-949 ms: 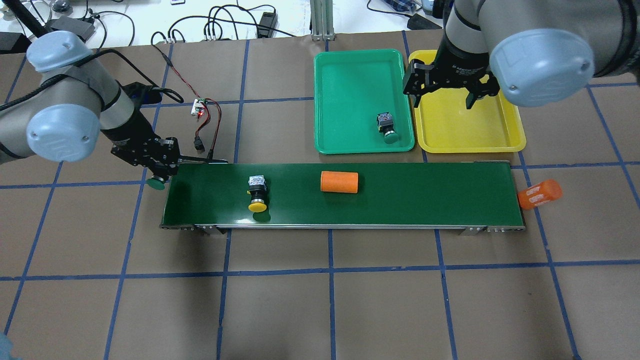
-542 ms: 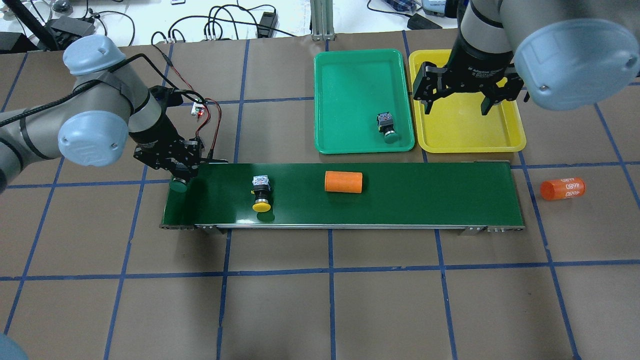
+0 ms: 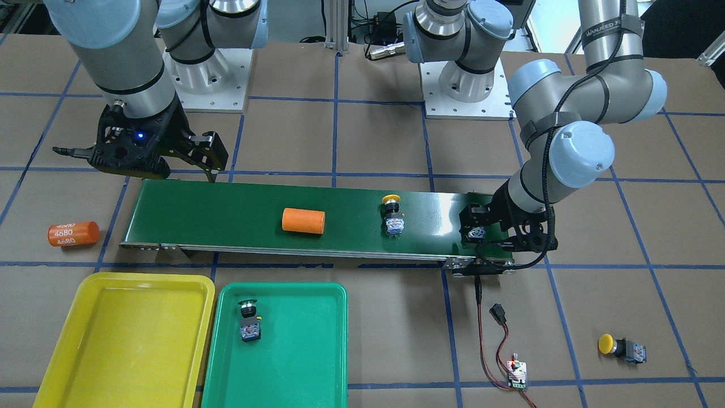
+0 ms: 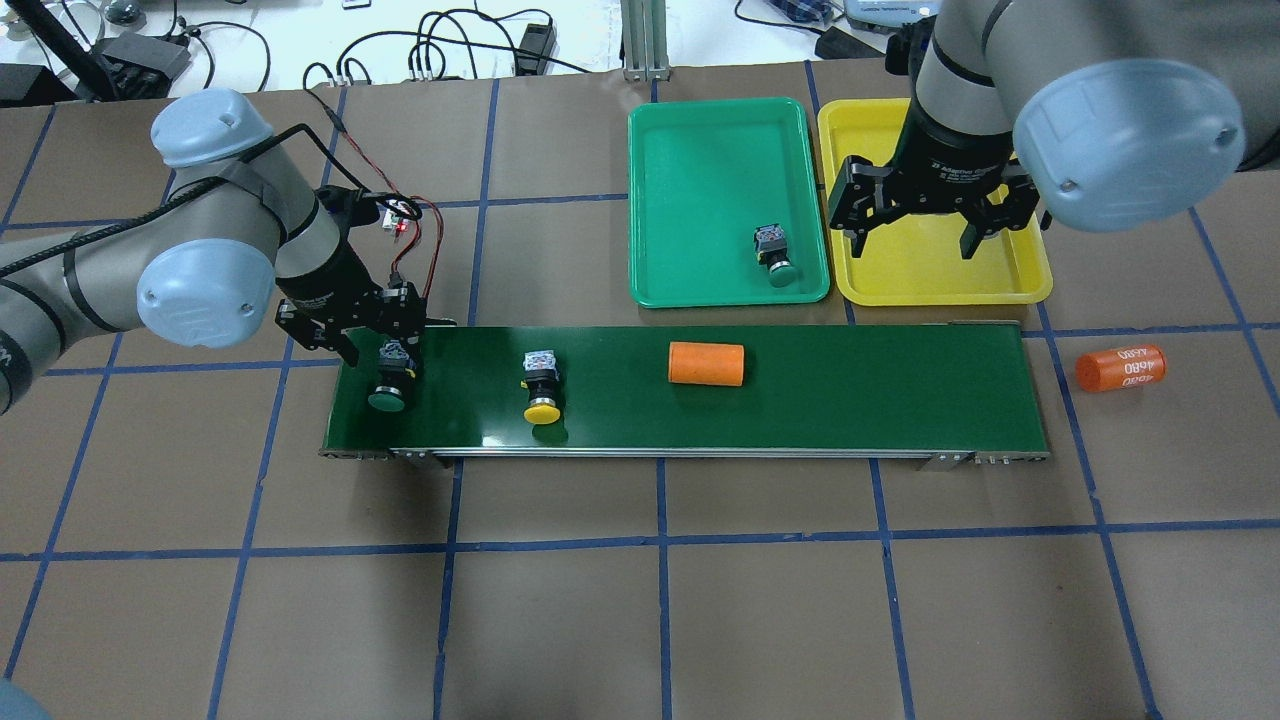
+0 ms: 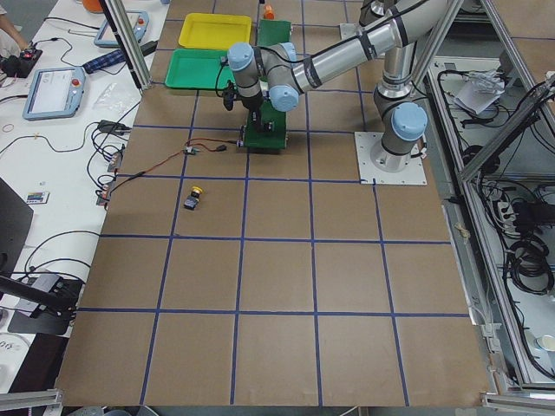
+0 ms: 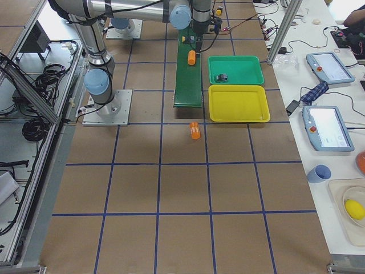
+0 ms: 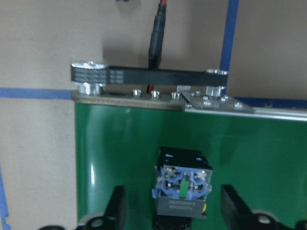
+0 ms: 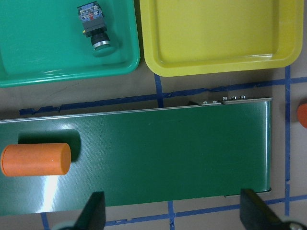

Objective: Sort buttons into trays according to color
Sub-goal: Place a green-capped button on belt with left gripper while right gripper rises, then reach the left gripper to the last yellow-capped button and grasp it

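A green button [image 4: 386, 382] lies on the left end of the belt, between the spread fingers of my open left gripper [image 4: 378, 345]. The left wrist view shows gaps on both sides of its body [image 7: 182, 189]. A yellow button [image 4: 541, 388] lies further along the belt. Another green button [image 4: 775, 250] rests in the green tray [image 4: 700, 140]. A second yellow button [image 3: 620, 347] sits on the table paper beyond the belt's left end. My right gripper [image 4: 915, 240] hangs open over the right part of the belt; the yellow tray [image 4: 920, 285] holds nothing.
An orange cylinder [image 4: 706, 363] lies mid-belt on the dark-green conveyor [image 4: 850, 400]. Another orange cylinder marked 4680 [image 4: 1121, 368] lies on the table off the belt's right end. A small circuit board with red and black wires [image 3: 516, 374] sits behind the belt's left end.
My left gripper carried the green button rightward onto the belt's left end and opened. The yellow button and the orange cylinder on the belt drifted right. The loose cylinder rolled on the table.
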{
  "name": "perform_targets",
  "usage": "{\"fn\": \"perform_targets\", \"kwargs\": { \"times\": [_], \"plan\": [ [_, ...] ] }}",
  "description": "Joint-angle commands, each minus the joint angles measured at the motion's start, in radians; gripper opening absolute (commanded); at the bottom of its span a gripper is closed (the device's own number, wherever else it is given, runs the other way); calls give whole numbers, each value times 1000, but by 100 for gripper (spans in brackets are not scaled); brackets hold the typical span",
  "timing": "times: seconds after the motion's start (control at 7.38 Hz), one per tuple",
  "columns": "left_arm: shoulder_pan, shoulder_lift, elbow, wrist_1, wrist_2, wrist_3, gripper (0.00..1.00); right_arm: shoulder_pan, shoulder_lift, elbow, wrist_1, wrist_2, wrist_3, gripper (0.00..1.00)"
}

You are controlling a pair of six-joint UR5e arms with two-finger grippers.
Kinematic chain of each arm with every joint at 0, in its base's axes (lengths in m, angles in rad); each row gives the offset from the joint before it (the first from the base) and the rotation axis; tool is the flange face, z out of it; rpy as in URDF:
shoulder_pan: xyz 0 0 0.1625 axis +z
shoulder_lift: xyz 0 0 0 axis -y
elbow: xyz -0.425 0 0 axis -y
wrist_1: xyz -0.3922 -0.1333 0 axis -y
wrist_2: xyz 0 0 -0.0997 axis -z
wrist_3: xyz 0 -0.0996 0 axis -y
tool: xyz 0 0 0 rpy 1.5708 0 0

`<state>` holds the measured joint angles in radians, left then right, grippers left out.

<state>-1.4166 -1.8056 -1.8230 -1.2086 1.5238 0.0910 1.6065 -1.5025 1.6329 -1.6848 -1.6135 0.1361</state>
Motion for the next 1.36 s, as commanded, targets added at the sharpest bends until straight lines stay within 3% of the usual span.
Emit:
{"fn": "perform_targets", "kwargs": {
  "times": [0.0, 0.54, 0.81, 1.22],
  "plan": [
    [53, -47, 204, -139, 9, 123, 100, -10, -2, 2, 2, 12, -9, 100],
    [224, -341, 537, -109, 15, 717, 100, 1, -4, 2, 4, 14, -4, 100],
    [286, -421, 568, -83, 15, 1148, 100, 1, -11, 2, 13, 12, -4, 100],
    [300, -521, 571, 126, 4, 1711, 100, 3, -10, 4, 17, -2, 5, 100]
  ]
}}
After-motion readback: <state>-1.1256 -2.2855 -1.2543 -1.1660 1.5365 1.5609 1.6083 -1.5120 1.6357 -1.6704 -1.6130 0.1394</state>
